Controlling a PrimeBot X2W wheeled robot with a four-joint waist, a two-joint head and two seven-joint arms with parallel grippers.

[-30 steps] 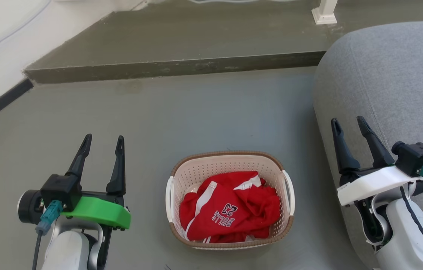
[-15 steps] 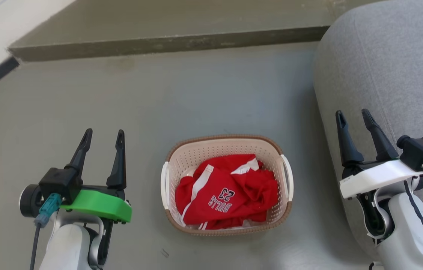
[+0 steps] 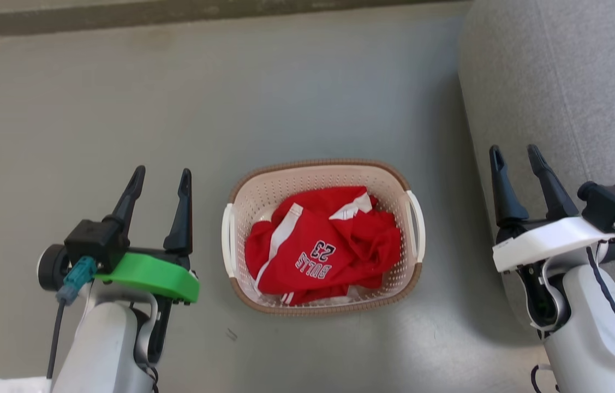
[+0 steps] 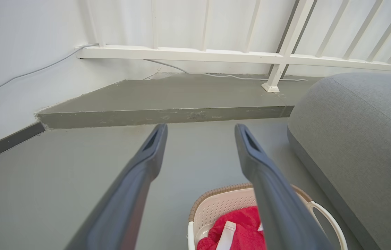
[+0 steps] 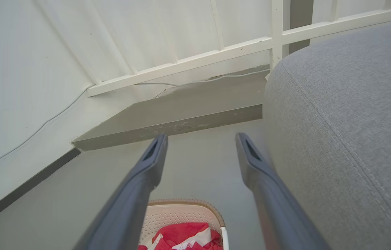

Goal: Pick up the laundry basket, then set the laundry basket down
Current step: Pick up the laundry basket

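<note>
Approach is the step in hand, by my reading: nothing is lifted yet.

In the head view, the laundry basket [image 3: 321, 162] sits on the floor [image 3: 121, 109] between your two arms, with a red jersey [image 3: 318, 251] heaped inside. The left gripper [image 3: 162, 172] hovers well above and short of the basket's left handle [image 3: 227, 240], its fingers spread and holding nothing. The right gripper [image 3: 514, 149] stands well apart from the right handle [image 3: 419, 229], over the edge of the grey sofa [image 3: 558, 82], its fingers likewise apart and empty.

In the left wrist view, the fingers [image 4: 160, 135] point out across the floor toward a low step [image 4: 167, 116]. The basket lies low and to the right, partly between the fingers and partly behind the right one. You should tip this wrist down and turn it inward until the handle sits in the gap.

In the right wrist view, the basket peeks in at the bottom edge, left of centre, and the sofa crowds the right side. Bring this arm inward first, clear of the upholstery, then lower it.

I would take both handles rather than the perforated wall, which likely flexes. Close both sides together and raise them evenly, so the basket stays level and the jersey does not spill.
</note>
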